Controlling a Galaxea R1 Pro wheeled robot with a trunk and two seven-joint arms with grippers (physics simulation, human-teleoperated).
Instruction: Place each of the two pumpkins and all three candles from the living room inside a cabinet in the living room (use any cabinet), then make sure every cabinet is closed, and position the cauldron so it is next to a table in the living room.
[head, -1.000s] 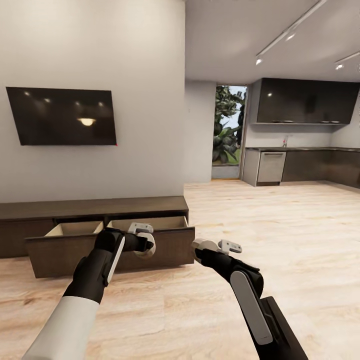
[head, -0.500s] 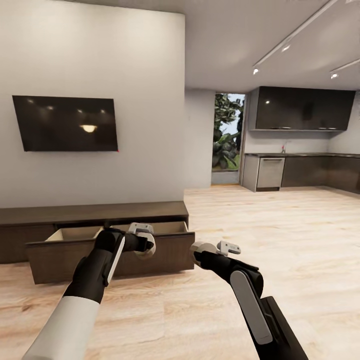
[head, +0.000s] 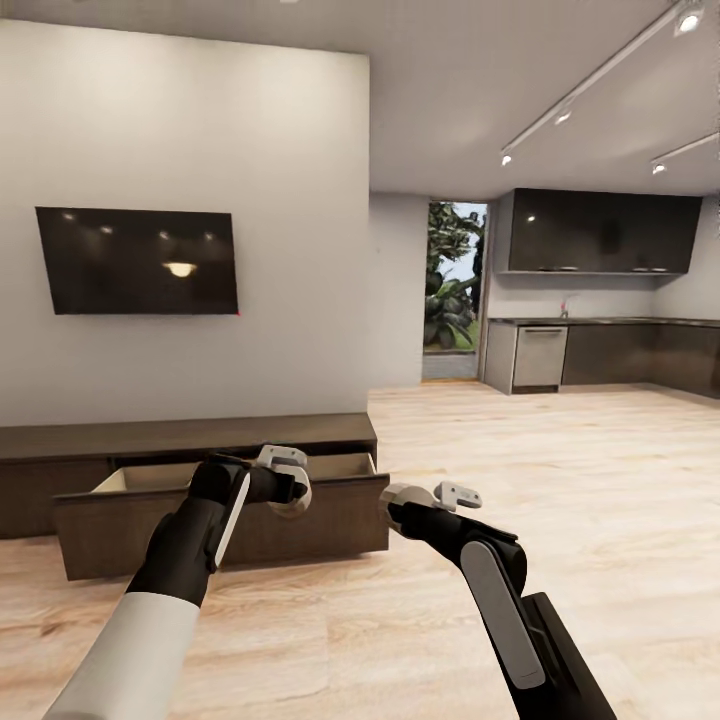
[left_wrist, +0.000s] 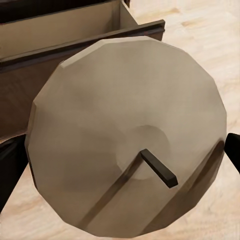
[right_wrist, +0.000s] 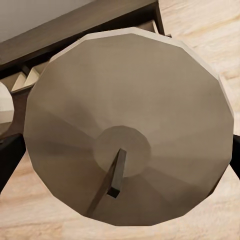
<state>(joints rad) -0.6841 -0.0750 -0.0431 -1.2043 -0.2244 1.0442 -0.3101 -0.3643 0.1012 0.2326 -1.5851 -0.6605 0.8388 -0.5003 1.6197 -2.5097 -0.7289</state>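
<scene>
Each arm carries a candle toward the cabinet, whose two wide fronts stand pulled out, showing pale insides. The cabinet runs along the wall under the TV, at about ten o'clock from where the robot stands.

The left tool is closed around a candle, a pale, squat, faceted disc with a short dark wick at its centre. In the head view the candle sits just in front of the right-hand open front, near its top edge. The right tool likewise grips a second candle of the same beige make, held out over the plank floor at about one o'clock, clear of the cabinet's end. In both wrist views the dark fingers show at the edges of the disc, pressing on its sides.

These candles look light and stiff, with waxy flanks that could slide if the grip loosens. Their width seems to fill the tools' span, so holding them across the rim, as now, looks right; the wick is too thin to take hold of. A drop into the open drawer should do no harm.

I see no pumpkins or cauldron from here. The kitchen lies well off at two o'clock.
</scene>
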